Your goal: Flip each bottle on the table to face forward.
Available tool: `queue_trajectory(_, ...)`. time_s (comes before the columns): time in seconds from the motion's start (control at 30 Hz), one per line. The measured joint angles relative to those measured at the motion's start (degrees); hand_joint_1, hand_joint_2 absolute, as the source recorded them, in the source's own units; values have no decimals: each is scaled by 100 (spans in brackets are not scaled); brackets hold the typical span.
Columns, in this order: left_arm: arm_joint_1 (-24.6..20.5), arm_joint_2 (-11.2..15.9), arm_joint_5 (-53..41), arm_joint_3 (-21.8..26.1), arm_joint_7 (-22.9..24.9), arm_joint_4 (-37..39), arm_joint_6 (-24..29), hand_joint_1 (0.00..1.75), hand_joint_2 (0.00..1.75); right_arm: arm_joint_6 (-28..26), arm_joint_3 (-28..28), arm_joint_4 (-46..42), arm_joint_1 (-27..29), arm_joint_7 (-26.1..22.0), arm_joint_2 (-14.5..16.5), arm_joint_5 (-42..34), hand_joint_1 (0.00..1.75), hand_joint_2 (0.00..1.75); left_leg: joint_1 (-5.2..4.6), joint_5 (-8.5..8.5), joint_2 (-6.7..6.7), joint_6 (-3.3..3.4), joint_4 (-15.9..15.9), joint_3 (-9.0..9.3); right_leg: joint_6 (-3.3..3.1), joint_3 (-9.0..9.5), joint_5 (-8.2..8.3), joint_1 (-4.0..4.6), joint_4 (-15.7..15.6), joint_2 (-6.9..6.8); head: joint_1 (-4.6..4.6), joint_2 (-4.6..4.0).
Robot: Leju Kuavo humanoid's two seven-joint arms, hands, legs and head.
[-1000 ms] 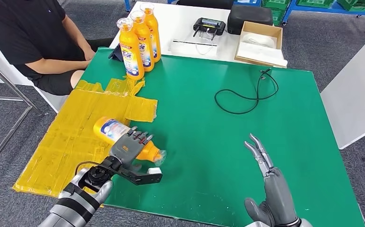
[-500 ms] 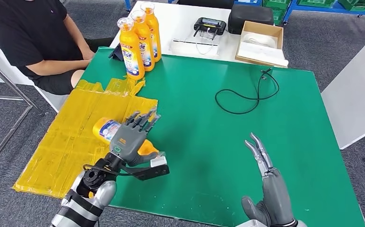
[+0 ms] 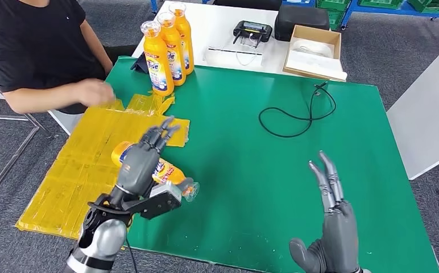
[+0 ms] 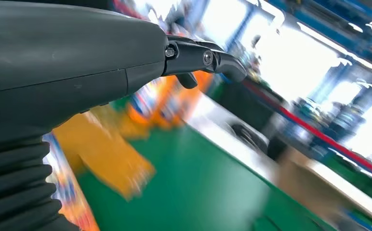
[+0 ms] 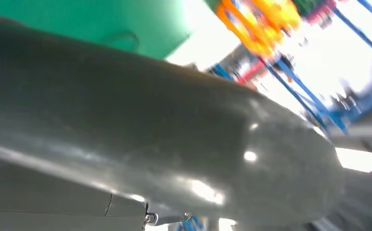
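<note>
Orange bottle lies under our left robot hand, fingers spread, gripping nothing; long axis slants toward the right robot hand, open, well apart. Left is nearer. Left wrist view: fingers extended over the blurred green counter.

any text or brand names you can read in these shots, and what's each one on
"Tide": on the blue label of the front standing bottle in the row of three.
The labels of the two bottles behind it are partly hidden and too small to read.
Label of the lying bottle under the left hand: mostly covered, unreadable.
Black device on the white table: any marking is too small.
Both wrist views: too blurred for text.
</note>
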Motion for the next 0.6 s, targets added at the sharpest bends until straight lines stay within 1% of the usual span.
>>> queue_trajectory(0.1, 265, -18, 1069, -83, -391, -285, -525, 0, 0, -290, 72, -116, -21, -350, 132, 63, 0, 0, 0, -1, 2, 0, 0, -1, -1, -3, -1, 0, 0, 2, 0, 0)
queue_trajectory(0.17, 410, -17, 1631, -161, -603, -452, -823, 0, 0, -373, 121, -168, -23, -434, 156, 81, 0, 0, 0, -1, 0, 0, 0, -1, -1, -3, -1, 0, -1, 1, 0, 0)
queue_trajectory(0.23, 527, -14, 2003, -240, -721, -601, -1033, 0, 0, -372, 151, -194, -20, -438, 159, 73, 0, 0, 0, -1, 0, 0, 0, 0, -1, -3, -1, 0, -1, 1, 1, 0)
queue_trajectory(0.33, 615, -2, 2234, -314, -756, -760, -1179, 0, 0, -341, 170, -210, 7, -505, 158, -44, 0, 0, 0, 0, 0, 0, 0, 2, -1, -1, -1, 0, -2, 1, 1, 0)
queue_trajectory(0.43, 706, 10, 2364, -364, -753, -904, -1278, 0, 0, -484, 201, -293, 174, -827, 132, -89, 0, 0, 0, 0, -2, 1, 0, 4, 0, 1, -1, 0, -2, 1, -1, 0)
queue_trajectory(0.5, 759, 14, 2376, -409, -745, -983, -1301, 0, 0, -611, 221, -347, 272, -960, 111, -49, 0, 0, 0, 0, 0, 0, 0, 4, 0, 0, 0, 0, -2, 2, -2, 0)
queue_trajectory(0.6, 784, 17, 2376, -443, -731, -1049, -1308, 0, 0, -665, 222, -366, 329, -979, 93, -33, 0, 0, 0, -1, 1, 0, 0, 4, 0, -2, -1, 0, -2, 3, -2, 0)
